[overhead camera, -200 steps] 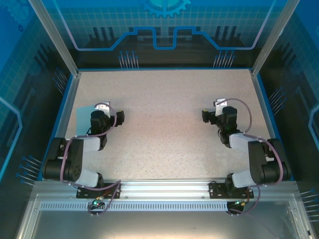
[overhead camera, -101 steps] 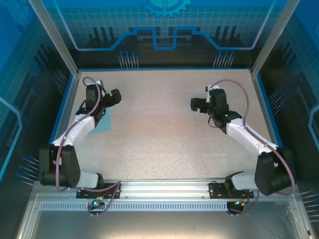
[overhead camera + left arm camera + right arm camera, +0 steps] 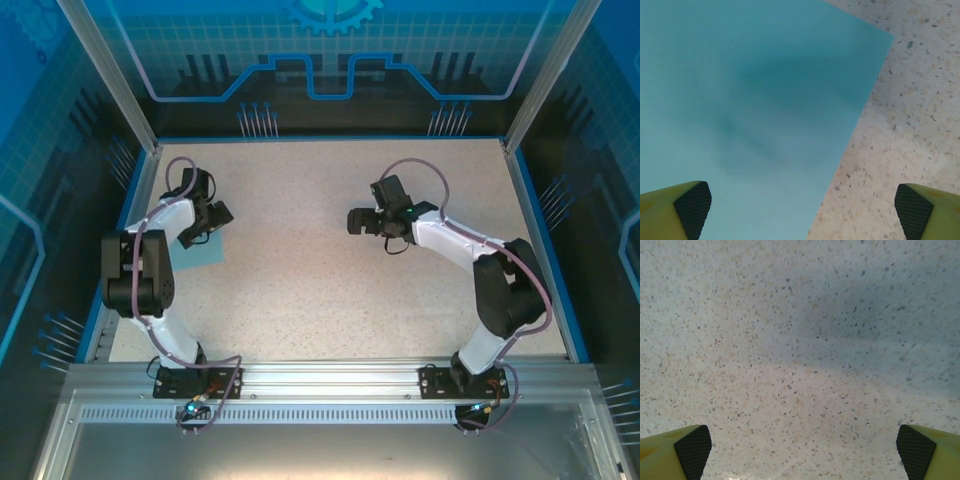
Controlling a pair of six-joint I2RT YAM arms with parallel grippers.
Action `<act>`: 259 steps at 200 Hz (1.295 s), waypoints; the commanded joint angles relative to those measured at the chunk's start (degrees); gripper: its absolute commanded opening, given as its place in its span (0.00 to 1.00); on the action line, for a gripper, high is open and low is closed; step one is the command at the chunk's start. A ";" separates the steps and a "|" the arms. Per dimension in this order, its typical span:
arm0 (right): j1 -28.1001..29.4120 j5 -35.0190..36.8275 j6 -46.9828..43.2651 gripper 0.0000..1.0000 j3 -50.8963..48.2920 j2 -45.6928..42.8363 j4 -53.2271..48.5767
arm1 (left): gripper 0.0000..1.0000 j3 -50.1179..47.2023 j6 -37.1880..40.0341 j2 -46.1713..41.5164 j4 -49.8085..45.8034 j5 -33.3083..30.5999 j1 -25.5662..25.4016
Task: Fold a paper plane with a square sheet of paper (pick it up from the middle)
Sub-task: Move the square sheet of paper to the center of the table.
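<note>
The square sheet of paper is pale cyan-blue and lies flat on the speckled table at the left side, partly under my left gripper. In the left wrist view the sheet of paper covers the left and middle, and its straight edge runs diagonally down between my fingers. No crease shows on it. My left gripper hangs open just above that edge, one fingertip over the paper and the other over bare table. My right gripper is open over bare table near the middle, its pads wide apart with nothing between them.
Blue printed walls and two slanted aluminium posts enclose the table. A blue rim runs close beside the left gripper and the sheet. An aluminium rail carries both arm bases at the near edge. Speckled tabletop lies under the right gripper.
The left arm has swung out to the left and brought its gripper down over the blue sheet. The right arm has stretched leftwards, carrying its gripper toward the table's middle. Both stayed open.
</note>
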 commanded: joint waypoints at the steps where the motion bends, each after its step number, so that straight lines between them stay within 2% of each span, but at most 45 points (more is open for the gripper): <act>1: 0.76 -0.98 1.97 0.99 2.90 1.36 -3.31 | 0.98 1.65 -0.42 2.89 -4.45 0.48 0.35; 57: 0.85 -0.83 2.35 0.99 4.07 1.98 -4.94 | 0.98 0.48 0.53 4.06 -6.30 4.01 0.09; 81: 0.82 0.05 2.61 0.99 3.99 1.73 -5.58 | 0.98 -1.65 0.31 3.67 -5.68 8.05 -0.34; 121: 0.77 1.91 2.70 1.00 3.73 0.79 -7.18 | 0.98 -4.81 -0.86 1.26 -5.77 11.60 -3.85; 146: 0.81 2.99 2.52 0.99 3.37 -0.31 -7.95 | 0.98 -4.60 -0.86 0.37 -8.81 9.19 -6.30; 163: 0.85 3.63 2.35 0.99 3.09 -1.19 -8.58 | 0.98 -6.75 -1.46 -1.74 -6.85 12.62 -7.70; 215: 0.77 5.48 1.99 0.99 1.64 -4.08 -9.37 | 0.99 -7.89 -5.31 0.11 -5.93 13.99 -15.25; 259: 0.68 7.50 1.73 1.00 0.23 -5.74 -10.42 | 0.98 -6.13 -11.65 1.06 -4.73 15.39 -24.96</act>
